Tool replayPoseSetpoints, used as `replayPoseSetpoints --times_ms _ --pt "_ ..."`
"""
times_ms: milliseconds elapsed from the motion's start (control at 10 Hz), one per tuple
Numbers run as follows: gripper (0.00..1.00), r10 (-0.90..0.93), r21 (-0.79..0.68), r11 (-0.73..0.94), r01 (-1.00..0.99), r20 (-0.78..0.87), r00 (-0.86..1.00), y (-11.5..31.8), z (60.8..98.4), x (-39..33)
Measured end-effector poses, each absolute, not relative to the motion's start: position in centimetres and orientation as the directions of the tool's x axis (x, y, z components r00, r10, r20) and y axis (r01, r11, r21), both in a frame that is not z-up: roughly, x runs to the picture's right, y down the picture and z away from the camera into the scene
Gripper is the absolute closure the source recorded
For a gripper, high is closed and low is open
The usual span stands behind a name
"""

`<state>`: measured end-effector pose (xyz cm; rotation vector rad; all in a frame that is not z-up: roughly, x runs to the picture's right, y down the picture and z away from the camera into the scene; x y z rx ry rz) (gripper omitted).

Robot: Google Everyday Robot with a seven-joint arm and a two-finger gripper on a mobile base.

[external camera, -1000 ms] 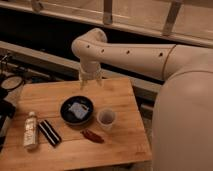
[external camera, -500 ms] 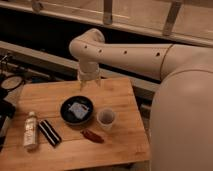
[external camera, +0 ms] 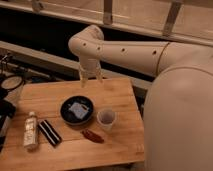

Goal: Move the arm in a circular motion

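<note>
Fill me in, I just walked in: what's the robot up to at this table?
The cream-white arm is handling nothing. Its end effector hangs above the far edge of the wooden table, behind the dark bowl. A cup, bottle, striped packet and red item sit untouched.

Smooth plastic arm over a wooden desk

Arm point(external camera: 125, 50): cream-white, smooth, slightly glossy shell, dark holes; pincer point(external camera: 90, 76) hangs above the desk's far edge, pale like the arm. Desk point(external camera: 120, 95): light wood, matt, plank-jointed. Bowl point(external camera: 77, 110): dark, glossy. Cup point(external camera: 106, 119): pale, matt, papery. Bottle point(external camera: 31, 130): shiny plastic.
</note>
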<state>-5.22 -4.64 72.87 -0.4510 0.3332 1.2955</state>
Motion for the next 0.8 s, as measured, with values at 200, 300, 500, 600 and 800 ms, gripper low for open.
replayPoseSetpoints --times_ms 200,300,500,600,800 --pt "0.35 0.854 -0.085 0.168 -0.982 -0.486 0.188 -6.5 74.3 -2.7" --pt "0.35 0.863 -0.051 0.122 -0.991 -0.488 0.131 -7.8 75.3 -0.3" --pt "0.35 0.868 -0.003 0.020 -1.000 -0.496 0.019 -8.7 76.2 3.7" --pt "0.35 0.868 0.021 -0.004 -1.000 -0.496 -0.014 -8.8 76.4 5.2" --pt "0.35 0.866 -0.001 0.036 -0.999 -0.500 0.031 -8.6 76.5 5.1"
